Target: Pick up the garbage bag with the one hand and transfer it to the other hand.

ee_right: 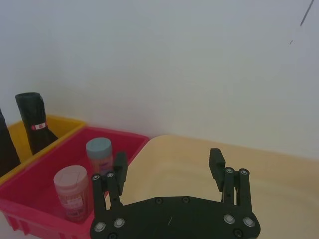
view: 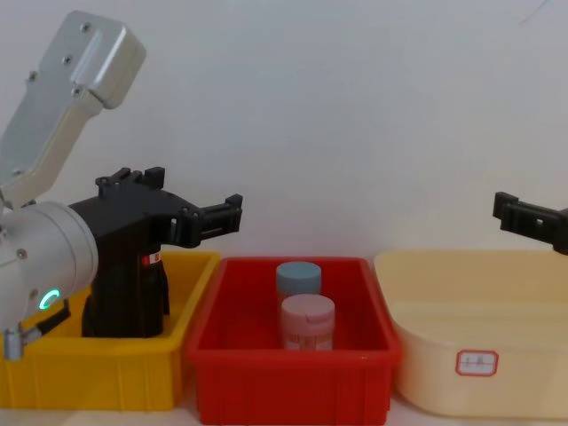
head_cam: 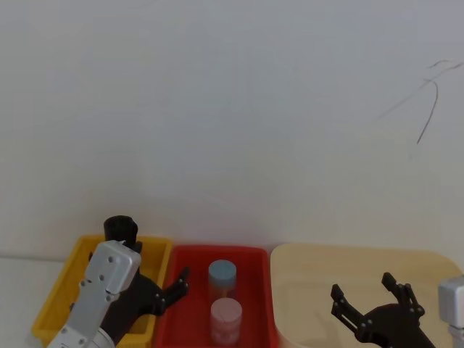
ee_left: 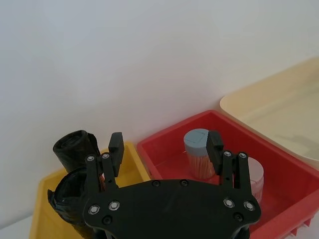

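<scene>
Over the seam between a yellow plastic bin [view: 106, 377] and a red plastic bin [view: 293, 382]: the one hand [ee_left: 165, 143], slim black two-fingered gripper of the silver arm with the green ring light. Held level above both rims, touching neither, pointed across the red bin's left edge, jaws apart and empty.

Below and behind it, upright in the yellow bin: the garbage bag [ee_left: 62, 199], a tall matte-black roll, just beside a second black roll [ee_right: 32, 119] with a small red-and-white band, nearer the white wall [head_cam: 232, 109]. Gripped by nothing.

Down the middle of the red bin, one behind the other: a blue-lidded jar [view: 298, 277] and a pink-lidded jar [view: 307, 321], with open floor on either side.

On the right, above a bare cream plastic tub [view: 479, 328]: the other hand [head_cam: 362, 286], slim black gripper of the right arm, jaws wide apart, holding nothing. Well apart from the one hand, with open air above the red bin between them.
</scene>
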You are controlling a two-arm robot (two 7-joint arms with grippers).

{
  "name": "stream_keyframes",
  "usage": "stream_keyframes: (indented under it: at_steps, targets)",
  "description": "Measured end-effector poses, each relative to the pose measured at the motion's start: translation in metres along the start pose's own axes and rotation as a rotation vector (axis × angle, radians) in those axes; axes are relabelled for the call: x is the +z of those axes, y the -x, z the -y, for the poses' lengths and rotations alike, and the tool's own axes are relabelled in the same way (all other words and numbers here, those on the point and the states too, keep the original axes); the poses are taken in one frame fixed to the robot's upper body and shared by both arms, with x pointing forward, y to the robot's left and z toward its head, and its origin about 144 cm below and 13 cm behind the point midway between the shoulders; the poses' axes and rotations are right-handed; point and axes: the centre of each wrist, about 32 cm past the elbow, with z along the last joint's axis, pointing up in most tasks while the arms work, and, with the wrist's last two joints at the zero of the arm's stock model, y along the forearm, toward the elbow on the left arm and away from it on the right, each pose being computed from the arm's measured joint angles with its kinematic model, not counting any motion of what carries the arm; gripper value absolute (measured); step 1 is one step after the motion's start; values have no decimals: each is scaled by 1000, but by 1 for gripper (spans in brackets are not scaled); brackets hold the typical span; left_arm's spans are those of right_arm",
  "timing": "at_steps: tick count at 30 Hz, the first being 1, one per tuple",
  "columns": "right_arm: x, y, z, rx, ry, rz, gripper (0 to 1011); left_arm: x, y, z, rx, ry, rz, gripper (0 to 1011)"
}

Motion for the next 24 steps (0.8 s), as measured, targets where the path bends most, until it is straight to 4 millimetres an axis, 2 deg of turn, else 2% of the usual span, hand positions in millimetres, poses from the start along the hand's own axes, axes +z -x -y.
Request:
stream_keyframes:
  at_steps: [24]
  targets:
    - [4, 2, -4, 5, 20, -2, 1001, 6, -5, 3, -31, -7, -12, 1000]
